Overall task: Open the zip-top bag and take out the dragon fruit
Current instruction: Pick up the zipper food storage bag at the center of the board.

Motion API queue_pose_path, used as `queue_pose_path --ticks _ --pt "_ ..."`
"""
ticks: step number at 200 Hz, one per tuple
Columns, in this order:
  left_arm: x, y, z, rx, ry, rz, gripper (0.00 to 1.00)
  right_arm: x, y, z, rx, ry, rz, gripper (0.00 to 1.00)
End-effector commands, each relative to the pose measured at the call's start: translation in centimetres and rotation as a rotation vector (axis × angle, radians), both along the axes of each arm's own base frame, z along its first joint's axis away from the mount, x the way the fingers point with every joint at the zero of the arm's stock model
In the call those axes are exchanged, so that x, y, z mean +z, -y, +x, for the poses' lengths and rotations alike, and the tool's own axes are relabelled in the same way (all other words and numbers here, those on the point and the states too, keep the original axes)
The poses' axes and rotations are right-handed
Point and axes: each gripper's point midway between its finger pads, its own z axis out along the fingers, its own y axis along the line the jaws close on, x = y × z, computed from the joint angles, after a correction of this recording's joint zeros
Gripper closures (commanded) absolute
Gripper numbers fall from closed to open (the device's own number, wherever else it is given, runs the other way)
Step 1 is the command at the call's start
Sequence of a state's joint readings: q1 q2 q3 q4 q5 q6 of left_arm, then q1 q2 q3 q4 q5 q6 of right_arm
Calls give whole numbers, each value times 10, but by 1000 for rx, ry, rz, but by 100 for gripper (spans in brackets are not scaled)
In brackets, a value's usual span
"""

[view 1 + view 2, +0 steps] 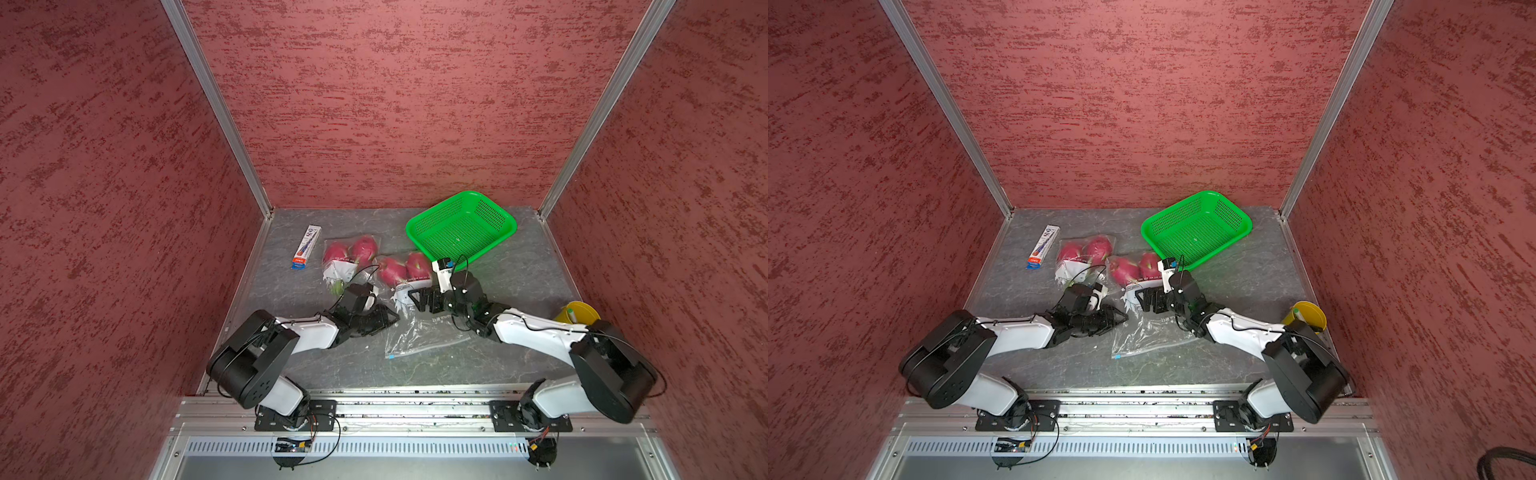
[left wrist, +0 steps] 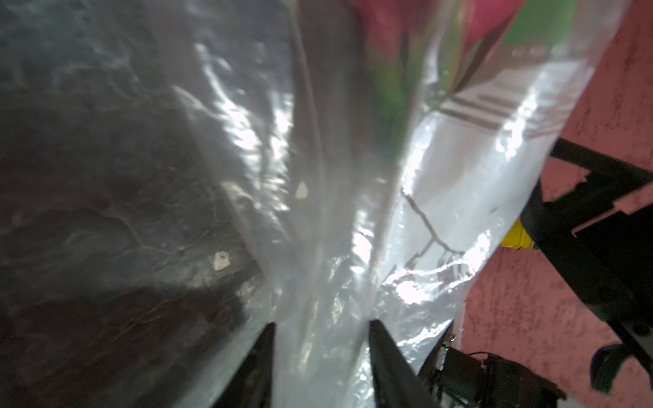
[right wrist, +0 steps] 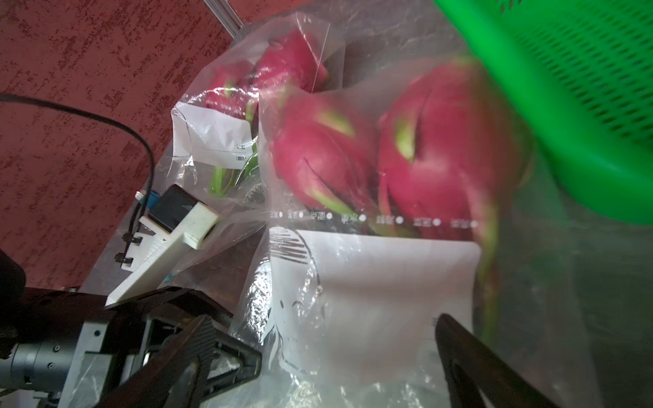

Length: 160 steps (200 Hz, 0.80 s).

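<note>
The left fingers [image 2: 383,349] pinch bunched film of the clear zip-top bag [image 1: 419,336]; the right fingers [image 3: 466,360] stand wide apart, empty, straddling the white-printed end of the same film pack [image 3: 371,282]. That pack's two magenta, green-scaled dragon fruit [image 1: 392,270] lie beyond the right fingers, long axes in line with them, just beside the green mesh basket [image 1: 461,226]; another pair [image 1: 334,252] lies farther from it.

The tabletop [image 1: 519,291] is a grey, stone-patterned slab. Items resting directly on it:

- A white carton [image 1: 305,247] with a blue-and-red end, far left.
- Two clear packets of dragon fruit [image 1: 334,253], side by side at centre.
- A green mesh basket [image 1: 471,193], far right, just beside the right packet.
- A yellow cup [image 1: 577,311], at the right edge.
</note>
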State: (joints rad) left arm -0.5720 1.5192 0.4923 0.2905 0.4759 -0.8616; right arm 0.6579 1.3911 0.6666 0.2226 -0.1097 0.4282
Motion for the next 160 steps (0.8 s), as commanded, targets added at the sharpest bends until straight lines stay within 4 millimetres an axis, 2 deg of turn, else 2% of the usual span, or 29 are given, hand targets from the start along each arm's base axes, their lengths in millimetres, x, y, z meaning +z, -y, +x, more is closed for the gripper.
queue_pose_path --ticks 1,14,49,77,96,128,160 --pt "38 17 18 -20 91 -96 88 23 17 4 -33 87 -112 4" --pt "49 17 24 -17 108 -94 96 26 23 -2 -12 104 -161 10" --pt "81 11 49 17 150 -120 100 35 22 -20 71 153 -183 25" --pt "99 10 67 31 161 -150 99 59 6 -36 126 298 -223 31" --pt "108 10 75 28 160 -172 99 66 -11 -46 167 389 -303 33" --pt "116 5 85 35 135 -217 98 50 -37 -54 219 503 -500 33" --pt "119 1 86 28 115 -241 97 34 -53 -45 209 586 -663 23"
